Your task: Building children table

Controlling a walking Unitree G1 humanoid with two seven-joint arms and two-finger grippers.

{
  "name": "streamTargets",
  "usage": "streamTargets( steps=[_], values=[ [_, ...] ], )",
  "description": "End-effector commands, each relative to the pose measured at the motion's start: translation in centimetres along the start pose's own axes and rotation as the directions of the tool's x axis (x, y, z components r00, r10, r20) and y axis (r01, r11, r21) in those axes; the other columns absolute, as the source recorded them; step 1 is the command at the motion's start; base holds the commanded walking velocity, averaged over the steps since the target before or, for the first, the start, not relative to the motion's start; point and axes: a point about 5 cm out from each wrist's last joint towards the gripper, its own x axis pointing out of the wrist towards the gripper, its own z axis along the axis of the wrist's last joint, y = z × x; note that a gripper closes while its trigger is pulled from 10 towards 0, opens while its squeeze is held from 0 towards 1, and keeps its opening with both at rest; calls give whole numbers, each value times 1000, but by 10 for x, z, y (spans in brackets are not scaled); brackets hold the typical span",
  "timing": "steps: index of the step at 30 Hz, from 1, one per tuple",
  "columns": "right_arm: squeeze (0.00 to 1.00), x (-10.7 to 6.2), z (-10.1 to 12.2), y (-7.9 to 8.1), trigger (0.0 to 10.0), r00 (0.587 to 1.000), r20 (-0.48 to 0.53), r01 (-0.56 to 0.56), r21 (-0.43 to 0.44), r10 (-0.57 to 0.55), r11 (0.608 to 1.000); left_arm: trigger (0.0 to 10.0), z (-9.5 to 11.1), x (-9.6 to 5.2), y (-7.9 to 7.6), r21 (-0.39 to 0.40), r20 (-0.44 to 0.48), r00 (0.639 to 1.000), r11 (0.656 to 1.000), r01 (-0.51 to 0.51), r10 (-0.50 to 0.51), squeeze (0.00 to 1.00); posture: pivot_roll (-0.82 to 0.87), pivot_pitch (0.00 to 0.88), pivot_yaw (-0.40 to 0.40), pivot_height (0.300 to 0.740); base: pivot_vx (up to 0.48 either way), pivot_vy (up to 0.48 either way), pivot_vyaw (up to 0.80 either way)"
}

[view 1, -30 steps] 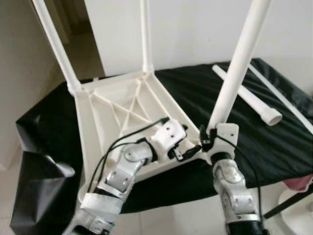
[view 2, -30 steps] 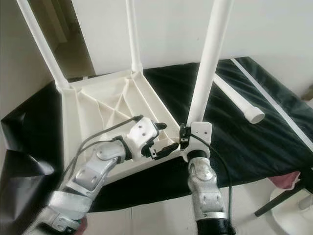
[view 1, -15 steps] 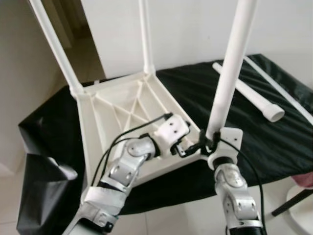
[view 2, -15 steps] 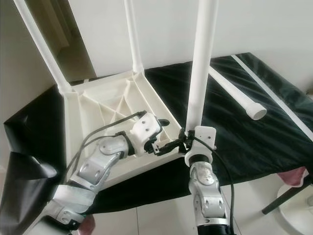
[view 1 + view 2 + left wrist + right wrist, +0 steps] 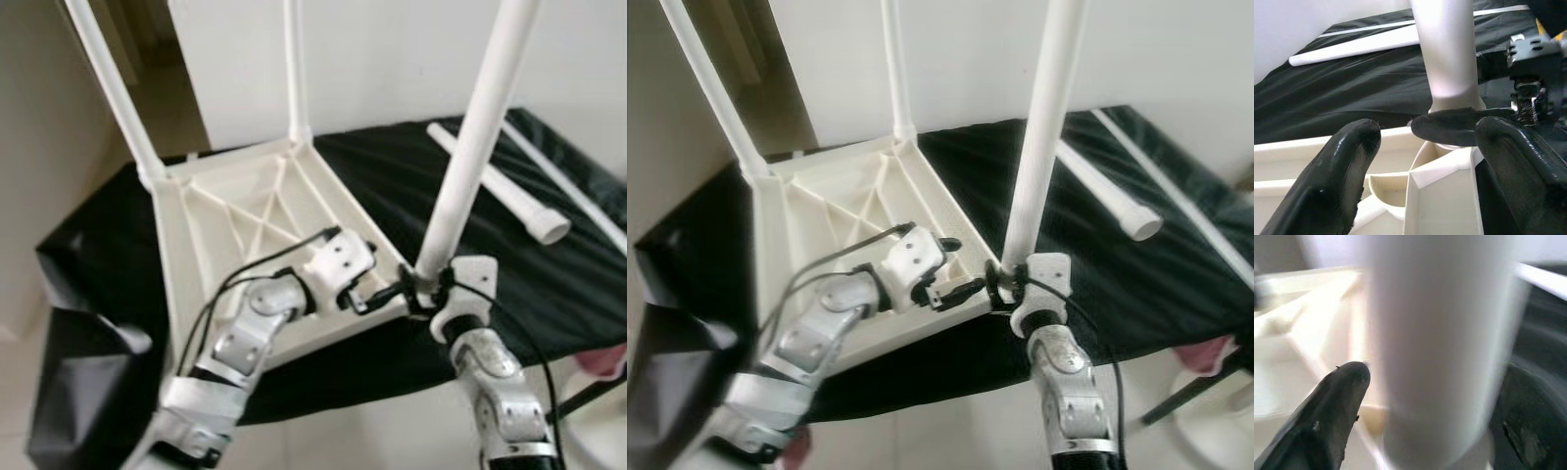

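Two legs (image 5: 111, 88) already stand up from the far corners of the little white table (image 5: 245, 220), which lies upside down on the counter (image 5: 549, 284) with its black cover. Its ribbed underside faces up, and its near edge lies a bit short of the counter's front.

A third leg (image 5: 470, 157) stands at the table's near right corner. It is long and white, and its long line runs up and down, leaning a little to the right at the top. Its foot sits right at the corner socket (image 5: 1442, 147). Whether it is pushed all the way in cannot be told.

One more leg (image 5: 500, 191) lies flat on the counter, well off to the right and far back.

The right tool (image 5: 429, 284) is the one on the job. Its two black fingers sit on each side of the leg's low end, just above the socket, and stand open around it. So the leg goes straight up from this tool, and the socket is straight below it.

The left tool (image 5: 377, 297) comes in from the left at the same corner. Its fingers (image 5: 1337, 176) are spread apart with the table's corner rim between them, holding nothing tight, and one tip reaches near the foot of the leg.

The next push probably has to go straight down along the leg, while the left tool keeps the corner from sliding.
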Motion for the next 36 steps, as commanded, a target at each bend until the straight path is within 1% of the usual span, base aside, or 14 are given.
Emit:
streamTargets(
  steps=[1,6,13,15,16,17,21,22,23,24,25,26,27,36],
  values=[
    [0,3,3,-3,10000,998,17,-57,-12,57,998,10000,-3,-3,1,13,-17,999,999,-51,51,0,-21,0,11,740,0,0,0],
    [0,7,9,-18,10000,992,15,-120,-64,121,991,10000,-8,-7,-5,4,-27,999,1000,-20,20,0,-1,0,-6,740,0,0,0],
    [0,13,13,-27,10000,982,4,-190,-103,191,976,10000,-12,-16,-11,-14,-33,999,999,40,-41,0,12,0,-16,740,0,0,0],
    [0,16,11,-28,10000,954,-33,-301,-118,300,946,10000,-15,-22,-17,-30,-44,993,994,107,-108,0,25,0,-25,740,0,0,0],
    [0,16,11,-28,10000,954,-33,-301,-118,300,946,10000,-15,-22,-17,-30,-44,993,994,107,-108,0,25,0,-25,740,0,0,0],
    [0,18,8,-27,10000,933,-58,-361,-119,356,925,10000,-18,-24,-21,-35,-64,986,988,150,-152,0,34,0,-22,740,0,0,0],
    [0,20,3,-29,10000,907,-92,-420,-112,411,901,10000,-19,-26,-29,-28,-87,973,976,214,-216,0,45,0,-21,740,0,0,0],
    [0,21,2,-30,8980,904,-96,-426,-101,417,899,10000,-19,-27,-31,-28,-89,969,973,229,-231,0,46,0,-20,740,0,0,0],
    [0,22,1,-31,4784,902,-96,-429,-98,421,898,10000,-18,-28,-32,-27,-88,967,971,236,-237,0,47,0,-20,740,0,0,0],
    [0,22,1,-31,4784,902,-96,-429,-98,421,898,10000,-18,-28,-32,-27,-88,967,971,236,-237,0,47,0,-20,740,0,0,0],
    [0,22,0,-33,1725,899,-105,-435,-98,425,895,10000,-17,-28,-32,-26,-88,967,971,238,-240,0,48,0,-21,740,0,0,0],
    [0,21,-2,-34,1725,896,-111,-441,-97,431,892,10000,-17,-28,-32,-24,-87,967,971,240,-241,0,48,0,-21,740,0,0,0],
    [0,20,-5,-36,0,896,-120,-440,-98,429,892,10000,-16,-28,-32,-26,-85,968,971,236,-237,0,50,0,-20,740,0,0,0],
    [0,14,-14,-35,0,890,-123,-447,-49,438,893,10000,-14,-29,-34,-38,-83,966,970,241,-243,0,55,0,-19,740,0,0,0]
  ],
)
